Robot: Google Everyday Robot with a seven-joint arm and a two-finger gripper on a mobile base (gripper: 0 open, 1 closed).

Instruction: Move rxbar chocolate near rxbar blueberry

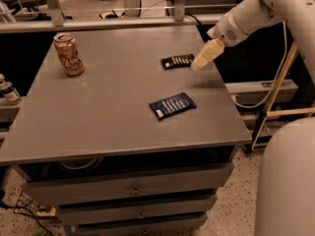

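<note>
The rxbar chocolate (177, 61), a black wrapper with white lettering, lies flat near the far right of the grey table (108, 117). The rxbar blueberry (172, 105), a navy wrapper with white lettering, lies flat nearer the front, right of the middle. My gripper (203, 58), cream-coloured and pointing down-left, hangs just right of the black bar, its tip close to the bar's right end. It holds nothing that I can see.
An orange-tan drink can (68, 54) stands upright at the table's far left. The table's right edge (231, 107) drops off beside wooden struts (278, 82). Drawers (133, 188) sit below the top. My white arm (288, 181) fills the lower right.
</note>
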